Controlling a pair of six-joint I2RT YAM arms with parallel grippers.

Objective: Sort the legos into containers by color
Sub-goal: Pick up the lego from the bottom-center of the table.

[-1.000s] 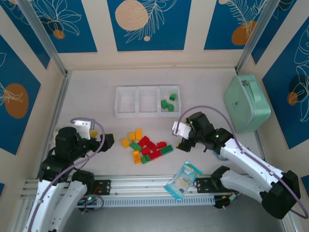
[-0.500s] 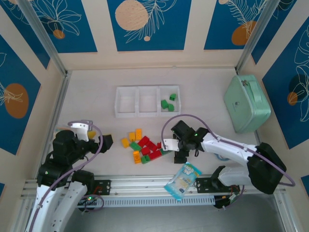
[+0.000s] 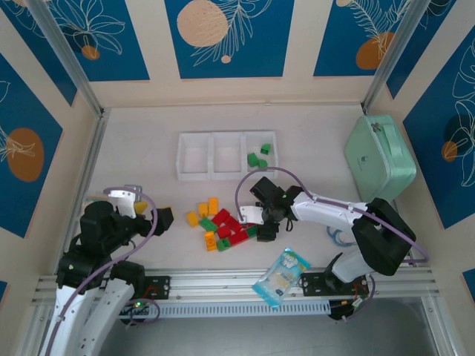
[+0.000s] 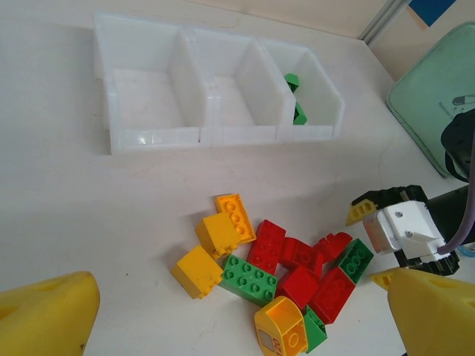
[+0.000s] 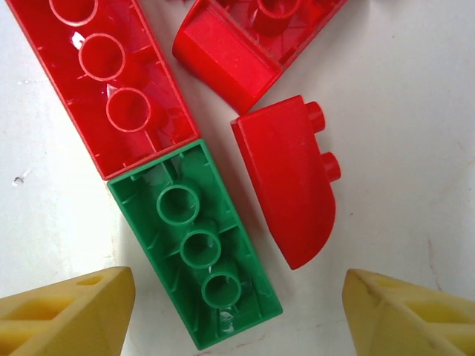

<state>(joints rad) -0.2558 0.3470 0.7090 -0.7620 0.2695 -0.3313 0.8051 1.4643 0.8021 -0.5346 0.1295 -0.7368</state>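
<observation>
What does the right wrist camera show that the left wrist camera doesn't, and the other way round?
Right wrist, not left wrist: the hollow undersides of the green brick and long red brick, tubes visible, just ahead of the open right hand. Left wrist, not right wrist: the three white bins, green bricks in the rightmost bin, the yellow bricks, the mint-green case. Both: that green brick beside the red one at the pile's edge.

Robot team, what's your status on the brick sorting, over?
Right gripper open, low over green brick at edge of pile. Red brick beside it, also between fingers. Left gripper open, empty, left of pile. Green legos in right bin.
</observation>
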